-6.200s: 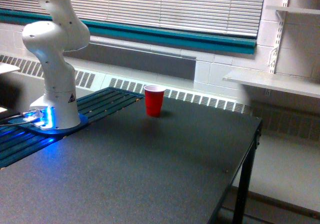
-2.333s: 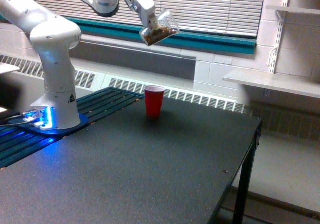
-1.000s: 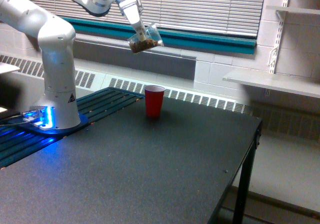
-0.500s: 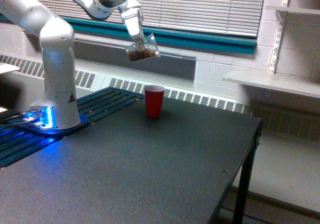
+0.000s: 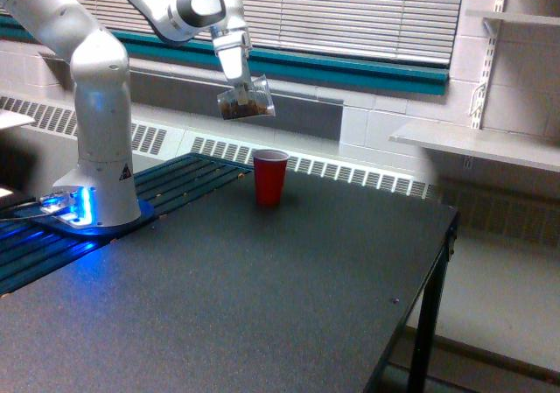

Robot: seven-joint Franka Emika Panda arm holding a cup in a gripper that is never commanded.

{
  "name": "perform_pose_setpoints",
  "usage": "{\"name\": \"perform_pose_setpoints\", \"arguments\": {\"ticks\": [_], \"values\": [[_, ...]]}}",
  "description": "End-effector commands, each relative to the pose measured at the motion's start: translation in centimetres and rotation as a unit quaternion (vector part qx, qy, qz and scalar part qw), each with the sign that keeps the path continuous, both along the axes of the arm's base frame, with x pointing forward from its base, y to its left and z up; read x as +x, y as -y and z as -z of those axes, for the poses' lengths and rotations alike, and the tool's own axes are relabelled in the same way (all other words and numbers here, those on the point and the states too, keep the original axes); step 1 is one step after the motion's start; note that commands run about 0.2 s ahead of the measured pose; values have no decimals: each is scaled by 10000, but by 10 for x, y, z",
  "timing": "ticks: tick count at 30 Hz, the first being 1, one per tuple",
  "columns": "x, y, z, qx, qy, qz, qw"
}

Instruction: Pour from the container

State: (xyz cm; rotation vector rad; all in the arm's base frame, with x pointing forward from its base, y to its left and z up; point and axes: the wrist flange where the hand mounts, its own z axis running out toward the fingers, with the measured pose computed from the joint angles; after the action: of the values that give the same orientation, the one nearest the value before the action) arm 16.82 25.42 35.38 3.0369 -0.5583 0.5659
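Container (image 5: 246, 101) gripped below tool (image 5: 239, 80) — seemingly tilted

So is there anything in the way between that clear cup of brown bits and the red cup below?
Nothing visible. The container hangs in the gripper above the red cup, with only open air between.

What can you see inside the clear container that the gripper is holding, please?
Through the wall of the clear container, held by the gripper, brown granular bits lie at the bottom. What they are cannot be told.
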Motion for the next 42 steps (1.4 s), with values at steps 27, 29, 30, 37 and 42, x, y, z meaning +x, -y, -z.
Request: {"name": "perform_pose_setpoints", "arguments": {"ticks": [27,29,30,37,42], "values": [[8,8,63,-457,-803,-365,9950],[9,8,65,-462,-848,-371,9946],[9,8,67,-468,-871,-383,9944],[7,8,77,-558,-989,-469,9924],[7,8,84,-596,-1107,-570,9904]]}}
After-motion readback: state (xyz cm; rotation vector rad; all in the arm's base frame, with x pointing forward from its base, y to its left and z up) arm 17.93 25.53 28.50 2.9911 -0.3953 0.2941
